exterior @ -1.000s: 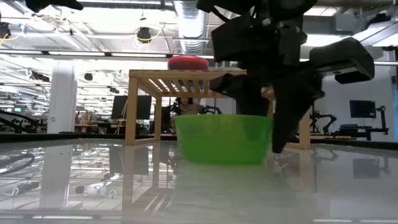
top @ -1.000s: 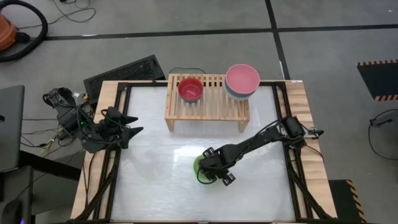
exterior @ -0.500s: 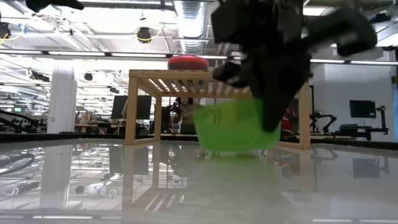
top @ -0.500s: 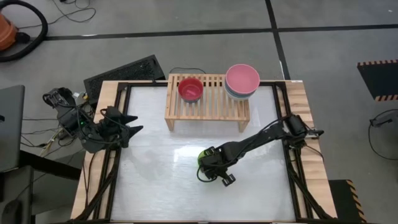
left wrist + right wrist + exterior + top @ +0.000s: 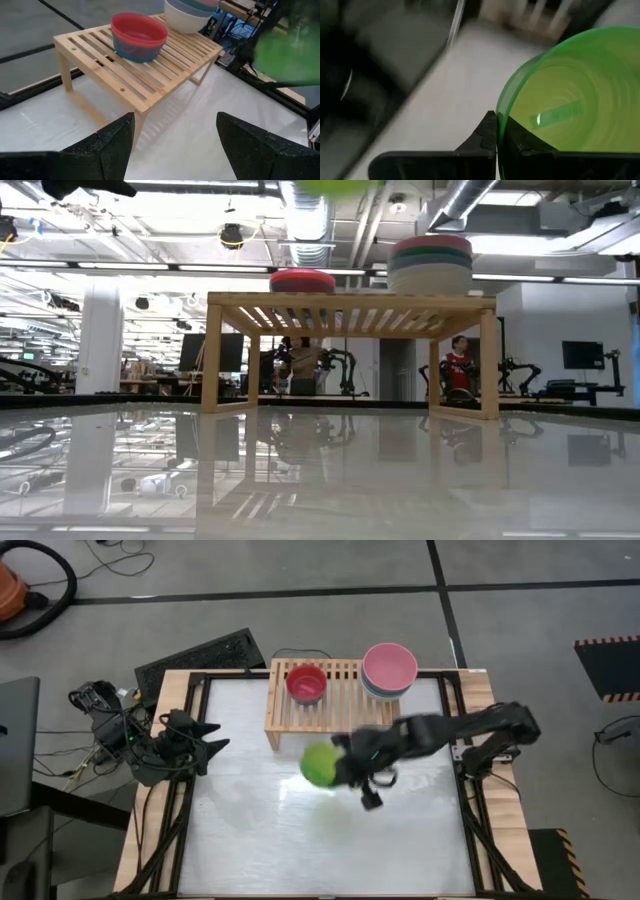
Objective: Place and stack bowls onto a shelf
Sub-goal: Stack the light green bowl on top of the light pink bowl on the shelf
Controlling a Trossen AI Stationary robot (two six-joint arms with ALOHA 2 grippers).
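Right gripper (image 5: 352, 768) clenched on the rim of the lime bowl (image 5: 319, 764), one finger inside and one outside as the right wrist view shows; bowl is off the table, carried in the air just in front of the shelf (image 5: 340, 712); in the low view only its underside shows, at the top edge, above shelf height.

Beyond the gripper on the shelf: red bowl (image 5: 307, 681) nested on another small bowl, far side from the arm's base; stack of large bowls, pink one (image 5: 390, 666) on top, nearer the base side.

Left gripper (image 5: 172, 145) parked at the table's left edge, fingers spread, holding nothing.

Judgement: step in hand is the carry to the shelf; likely target is the small stack under the red bowl, since sizes match; to do it well, keep the bowl clear of the shelf's front edge, level the rim before lowering, centre it over the red bowl, let go only once seated; risk is a tilted bowl sliding off.
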